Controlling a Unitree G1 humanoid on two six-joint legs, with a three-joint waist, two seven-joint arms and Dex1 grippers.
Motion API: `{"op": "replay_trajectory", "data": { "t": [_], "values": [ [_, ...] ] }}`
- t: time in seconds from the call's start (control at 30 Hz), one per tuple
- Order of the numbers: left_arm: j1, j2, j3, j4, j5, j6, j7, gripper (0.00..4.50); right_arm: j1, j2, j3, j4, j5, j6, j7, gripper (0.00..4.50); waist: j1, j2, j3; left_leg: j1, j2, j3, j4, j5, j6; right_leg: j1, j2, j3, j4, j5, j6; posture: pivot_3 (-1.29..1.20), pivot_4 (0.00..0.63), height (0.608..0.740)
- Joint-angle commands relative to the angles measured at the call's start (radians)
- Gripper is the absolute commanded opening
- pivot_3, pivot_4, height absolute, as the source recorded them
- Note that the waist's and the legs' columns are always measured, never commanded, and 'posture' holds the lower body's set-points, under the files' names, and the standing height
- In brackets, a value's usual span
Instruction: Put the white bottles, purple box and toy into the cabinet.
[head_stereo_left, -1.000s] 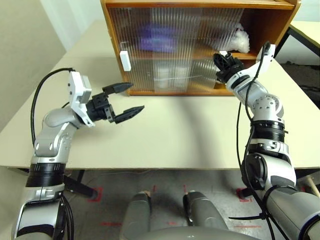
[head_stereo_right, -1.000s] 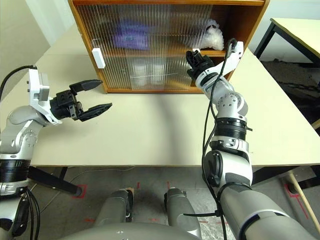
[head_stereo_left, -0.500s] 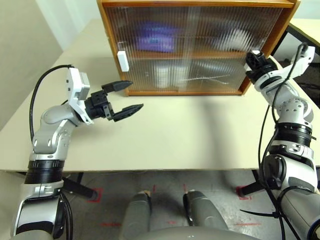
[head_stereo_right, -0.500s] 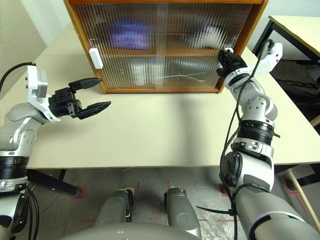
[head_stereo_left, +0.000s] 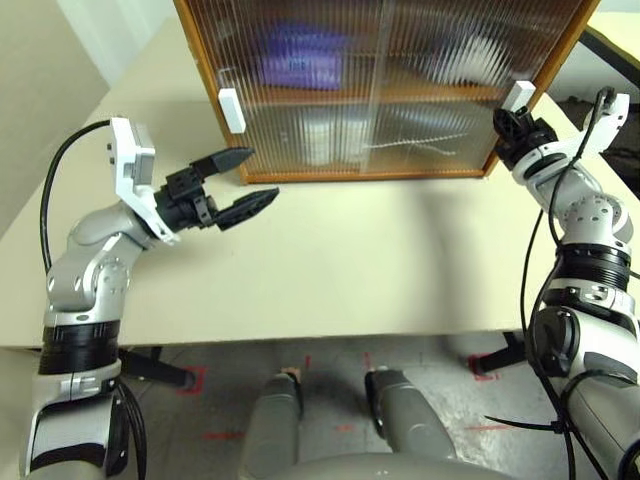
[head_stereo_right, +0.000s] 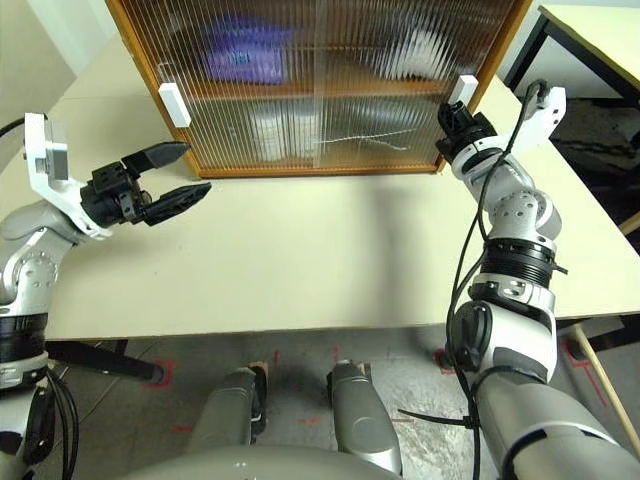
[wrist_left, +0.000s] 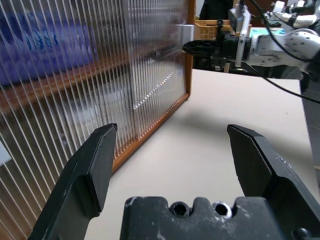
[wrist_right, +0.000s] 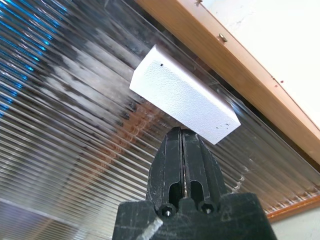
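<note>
Behind closed cabinet (head_stereo_left: 560, 60) doors, purple box (head_stereo_left: 300, 60) is showing; right end effector (wrist_right: 183, 145), pressed together, is touching handle (wrist_right: 182, 101); left end effector (head_stereo_left: 240, 178) is gaping.

cabinet (head_stereo_left: 545, 75): orange-brown wood, two shelves, both ribbed translucent doors slid shut. Right door's white handle (head_stereo_left: 518, 96) sits just above the closed right claw (head_stereo_left: 512, 128), touching or nearly so. Left door's handle (head_stereo_left: 231, 109) is near the open left claw (head_stereo_left: 246, 178), just above it. purple box (head_stereo_left: 300, 60) blurred behind the doors on the top shelf; white bottles (head_stereo_left: 318, 140) on the lower shelf; toy (head_stereo_left: 470, 62) a white blur top right, just beyond the right claw.
</note>
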Motion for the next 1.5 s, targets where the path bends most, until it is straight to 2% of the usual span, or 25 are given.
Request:
{"op": "replay_trajectory", "data": {
  "t": [0.03, 0.23, 0.27, 0.4, 0.5, 0.57, 0.67, 0.77, 0.9, 1.0, 1.13, 1.23, 1.3, 1.37, 1.4, 1.5],
  "values": [
    [0.059, 0.009, 0.022, -0.046, -0.008, 0.016, 0.02, 4.5, 0.019, -0.018, -0.007, 0.005, -0.002, 0.015, 0.0, 0.03, 0.008, 0.0, 0.0, 0.0, 0.0, 0.0, 0.0, 0.0, 0.0, 0.0, 0.0, 0.0, 0.0, -0.001, 0.001, 0.14, 0.116, 0.74],
    [0.053, -0.009, 0.075, -0.057, -0.058, 0.043, 0.093, 4.5, 0.045, -0.031, 0.015, -0.052, 0.025, 0.097, 0.034, 0.03, 0.013, -0.002, 0.002, -0.002, 0.0, 0.002, 0.0, 0.0, 0.0, 0.0, -0.001, 0.001, -0.001, -0.002, 0.002, 0.14, 0.107, 0.74],
    [0.05, -0.007, 0.095, -0.054, -0.07, 0.046, 0.104, 4.5, 0.058, -0.048, 0.014, -0.072, 0.029, 0.124, 0.034, 0.23, 0.013, -0.002, 0.002, -0.002, 0.0, 0.002, 0.0, 0.0, 0.0, 0.0, -0.001, 0.001, -0.001, -0.002, 0.002, 0.15, 0.114, 0.74],
    [0.086, 0.01, 0.124, -0.078, -0.083, 0.052, 0.108, 4.5, 0.09, -0.097, 0.004, -0.125, 0.03, 0.168, 0.034, 1.4, 0.015, -0.002, 0.003, -0.001, 0.0, 0.002, 0.0, 0.0, 0.0, -0.001, -0.001, 0.001, -0.001, -0.003, 0.002, 0.14, 0.109, 0.74],
    [0.109, 0.008, 0.171, -0.08, -0.104, 0.06, 0.133, 4.5, 0.104, -0.096, -0.031, -0.158, 0.079, 0.199, 0.039, 2.56, 0.012, -0.003, 0.006, -0.001, 0.001, 0.003, -0.001, 0.0, 0.0, -0.001, -0.001, 0.001, -0.002, -0.003, 0.002, 0.14, 0.126, 0.74],
    [0.118, 0.016, 0.187, -0.071, -0.107, 0.062, 0.134, 4.5, 0.139, -0.096, -0.037, -0.196, 0.128, 0.239, 0.098, 3.33, 0.011, -0.006, 0.007, -0.001, 0.001, 0.003, -0.001, 0.0, 0.0, -0.001, -0.001, 0.001, -0.002, -0.003, 0.002, 0.14, 0.11, 0.74],
    [0.055, 0.007, 0.238, -0.001, -0.092, 0.078, 0.259, 4.5, 0.276, -0.162, -0.02, -0.236, 0.144, 0.216, 0.339, 4.44, 0.024, -0.007, 0.005, -0.001, 0.001, 0.003, -0.002, 0.0, 0.0, -0.001, -0.001, 0.001, -0.002, -0.003, 0.001, 0.16, 0.087, 0.74],
    [0.039, 0.021, 0.245, 0.055, -0.033, 0.075, 0.339, 4.5, 0.388, -0.261, -0.009, -0.178, 0.1, 0.148, 0.546, 4.48, 0.042, -0.006, 0.005, -0.002, 0.001, 0.004, -0.001, 0.0, 0.0, 0.0, -0.001, 0.0, -0.002, -0.005, 0.004, 0.17, 0.086, 0.74],
    [0.02, 0.035, 0.253, 0.145, 0.071, 0.022, 0.435, 4.5, 0.439, -0.364, 0.039, 0.019, -0.057, -0.101, 0.74, 4.48, 0.044, -0.01, 0.002, -0.002, 0.0, 0.008, 0.001, 0.0, -0.001, 0.001, -0.003, 0.001, -0.004, -0.005, 0.006, 0.16, 0.067, 0.74],
    [-0.05, 0.022, 0.259, 0.235, 0.109, 0.004, 0.522, 4.5, 0.354, -0.351, 0.022, 0.194, -0.115, -0.288, 0.739, 4.48, 0.033, -0.017, 0.001, 0.0, 0.001, 0.008, 0.001, -0.003, -0.005, 0.001, -0.003, 0.001, -0.005, -0.002, 0.006, 0.16, 0.067, 0.74],
    [-0.109, 0.024, 0.219, 0.278, 0.153, 0.017, 0.562, 4.5, 0.285, -0.374, 0.055, 0.39, -0.217, -0.475, 0.755, 4.48, 0.031, -0.019, 0.003, 0.001, 0.001, 0.008, 0.0, -0.003, -0.005, 0.0, -0.002, 0.002, -0.006, 0.003, 0.005, 0.14, 0.114, 0.74],
    [-0.077, 0.036, 0.173, 0.283, 0.204, 0.023, 0.552, 4.5, 0.278, -0.386, 0.073, 0.451, -0.253, -0.538, 0.812, 4.48, 0.03, -0.019, 0.005, 0.001, 0.001, 0.008, 0.0, -0.003, -0.006, 0.001, -0.002, 0.002, -0.007, 0.004, 0.005, 0.09, 0.113, 0.74],
    [-0.051, 0.022, 0.174, 0.286, 0.225, -0.001, 0.567, 4.5, 0.272, -0.385, 0.06, 0.49, -0.252, -0.569, 0.832, 4.48, 0.029, -0.018, 0.004, 0.001, 0.0, 0.009, 0.001, -0.003, -0.006, 0.001, -0.002, 0.003, -0.007, 0.004, 0.005, 0.06, 0.079, 0.74],
    [-0.048, -0.012, 0.208, 0.283, 0.206, -0.001, 0.608, 4.5, 0.263, -0.377, 0.028, 0.532, -0.234, -0.595, 0.819, 4.48, 0.026, -0.018, 0.003, 0.0, 0.001, 0.01, 0.001, -0.003, -0.006, 0.001, -0.002, 0.004, -0.007, 0.004, 0.005, 0.04, 0.091, 0.74],
    [-0.047, -0.022, 0.215, 0.286, 0.204, 0.002, 0.621, 4.5, 0.263, -0.371, 0.011, 0.546, -0.222, -0.603, 0.812, 4.48, 0.026, -0.018, 0.003, 0.0, 0.001, 0.01, 0.001, -0.003, -0.006, 0.001, -0.002, 0.004, -0.007, 0.003, 0.005, 0.06, 0.067, 0.74],
    [-0.083, -0.017, 0.182, 0.3, 0.233, -0.008, 0.626, 4.5, 0.243, -0.365, -0.009, 0.587, -0.211, -0.603, 0.812, 4.48, 0.024, -0.021, -0.001, -0.001, 0.001, 0.01, 0.001, -0.001, -0.005, 0.001, -0.002, 0.004, -0.008, 0.005, 0.01, 0.09, 0.062, 0.74]
  ]
}}
